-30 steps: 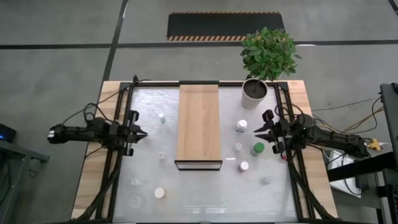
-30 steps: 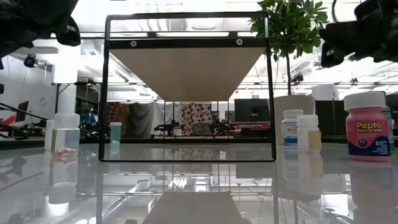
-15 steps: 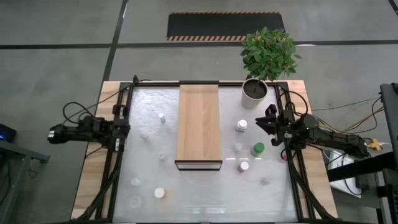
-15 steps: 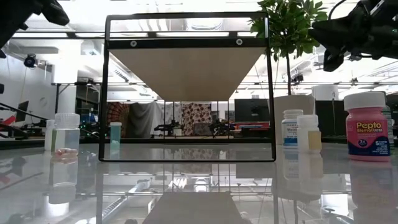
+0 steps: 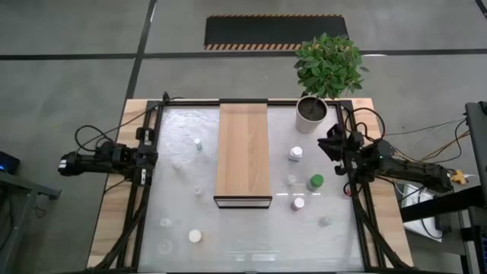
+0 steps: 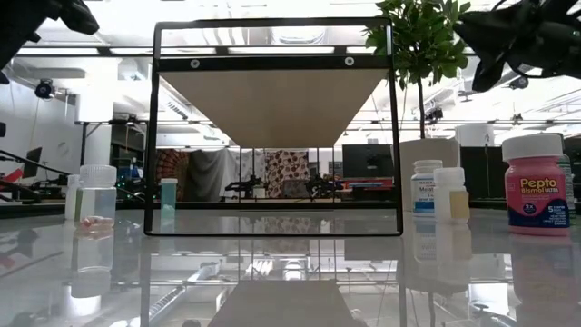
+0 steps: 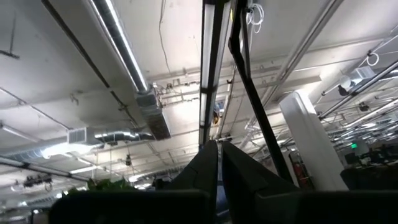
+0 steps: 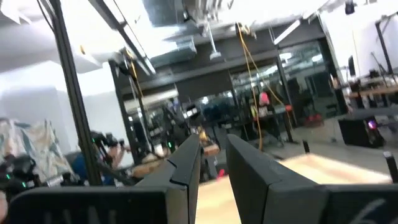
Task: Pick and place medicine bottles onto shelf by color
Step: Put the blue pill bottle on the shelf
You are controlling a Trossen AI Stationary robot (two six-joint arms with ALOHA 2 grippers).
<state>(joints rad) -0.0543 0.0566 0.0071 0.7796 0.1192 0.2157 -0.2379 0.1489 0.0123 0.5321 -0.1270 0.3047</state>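
The medicine bottles (image 5: 295,154) stand scattered on the glass table (image 5: 251,242) on both sides of the shelf (image 5: 243,151), none of them on its wood. On my right side are a white-capped one, a green-topped one (image 5: 316,181) and another white cap (image 5: 299,203) near the shelf's front corner; in the low view a pink bottle with a white cap (image 6: 536,184) stands nearest on that side. On my left a few small translucent ones (image 5: 198,143) lie well apart, with a white cap (image 5: 195,236) toward the front edge.

My right gripper (image 5: 332,141) hangs near the white plant pot (image 5: 311,113), lifted above the table and pointed up into the room, beside the green-topped bottle but not over it. Its fingers (image 8: 186,163) stand only slightly apart, holding nothing.

My left gripper (image 5: 149,156) sits back at the table's left rail, well apart from every bottle, also pointing upward. Its fingers (image 7: 205,168) are nearly together, with a thin gap and nothing between them.
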